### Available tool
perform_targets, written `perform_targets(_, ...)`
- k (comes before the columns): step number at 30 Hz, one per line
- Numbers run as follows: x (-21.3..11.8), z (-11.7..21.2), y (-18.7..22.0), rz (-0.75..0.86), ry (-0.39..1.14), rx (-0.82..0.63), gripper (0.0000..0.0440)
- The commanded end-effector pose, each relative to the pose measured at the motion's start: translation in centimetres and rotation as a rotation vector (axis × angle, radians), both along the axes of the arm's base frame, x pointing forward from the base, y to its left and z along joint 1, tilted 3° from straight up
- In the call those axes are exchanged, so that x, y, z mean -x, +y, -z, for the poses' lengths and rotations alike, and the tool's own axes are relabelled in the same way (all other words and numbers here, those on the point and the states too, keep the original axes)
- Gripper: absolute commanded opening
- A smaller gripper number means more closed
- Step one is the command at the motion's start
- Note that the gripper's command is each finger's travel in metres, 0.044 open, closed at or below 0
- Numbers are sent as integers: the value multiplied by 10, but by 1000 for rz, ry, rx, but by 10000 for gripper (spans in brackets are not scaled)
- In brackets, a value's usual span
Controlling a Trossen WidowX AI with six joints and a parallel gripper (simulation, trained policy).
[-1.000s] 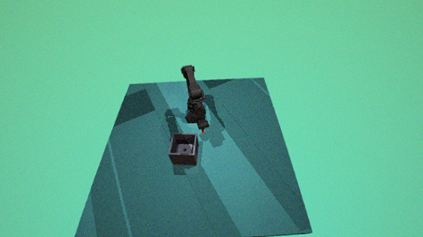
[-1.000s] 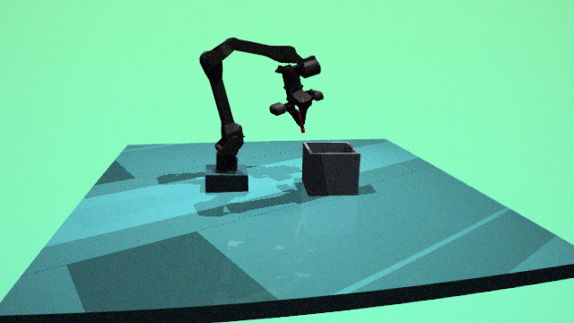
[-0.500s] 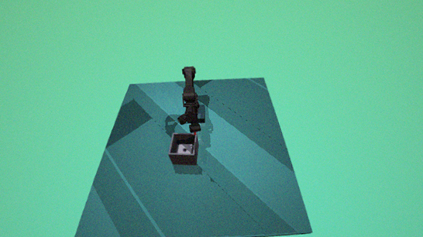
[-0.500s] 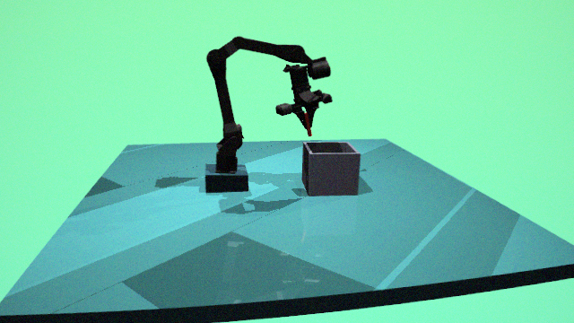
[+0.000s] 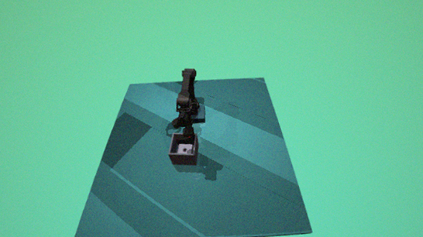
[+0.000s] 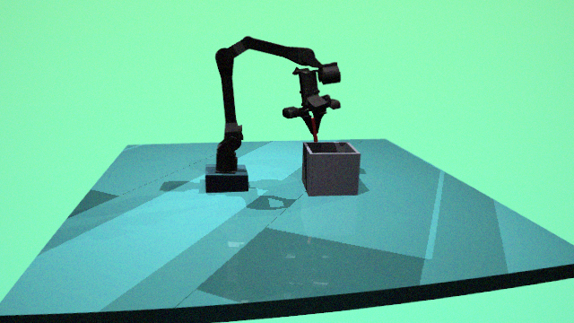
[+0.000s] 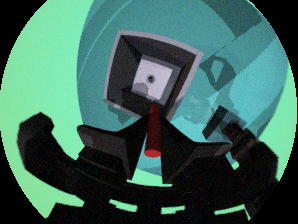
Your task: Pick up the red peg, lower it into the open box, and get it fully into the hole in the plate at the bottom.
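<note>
My gripper (image 6: 315, 131) (image 7: 154, 117) is shut on the red peg (image 6: 315, 138) (image 7: 153, 140) and holds it above the side of the box nearest the arm's base. The peg points down, leaning slightly, its lower end near the height of the rim in the exterior view. The open box (image 5: 183, 159) (image 6: 334, 175) (image 7: 113, 65) stands on the table. A pale plate (image 5: 187, 146) (image 7: 161, 76) with a dark round hole (image 5: 185, 150) (image 7: 151, 78) lies at its bottom. In the wrist view the peg's far end points at the box's near wall, to one side of the hole.
The arm's base (image 5: 200, 119) (image 6: 227, 182) stands on the teal table (image 5: 243, 209) (image 6: 148, 269), behind the box in the top view. The box's raised walls surround the plate. Shadows and lighter bands cross the table top.
</note>
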State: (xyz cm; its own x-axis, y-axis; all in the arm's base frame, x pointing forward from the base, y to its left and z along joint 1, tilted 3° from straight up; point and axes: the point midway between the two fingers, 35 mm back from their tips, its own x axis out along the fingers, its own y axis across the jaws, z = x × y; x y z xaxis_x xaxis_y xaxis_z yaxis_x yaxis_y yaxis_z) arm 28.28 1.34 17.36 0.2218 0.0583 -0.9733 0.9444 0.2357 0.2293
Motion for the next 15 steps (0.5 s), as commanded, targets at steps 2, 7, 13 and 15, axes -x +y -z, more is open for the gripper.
perform_targets(2,-5,4,-7,-1,14,-2,0)
perform_targets(7,-12,13,-16,2,30,-1,0)
perform_targets(13,-20,26,-24,0,51,-3,0)
perform_targets(15,-23,30,-26,-3,56,-4,0)
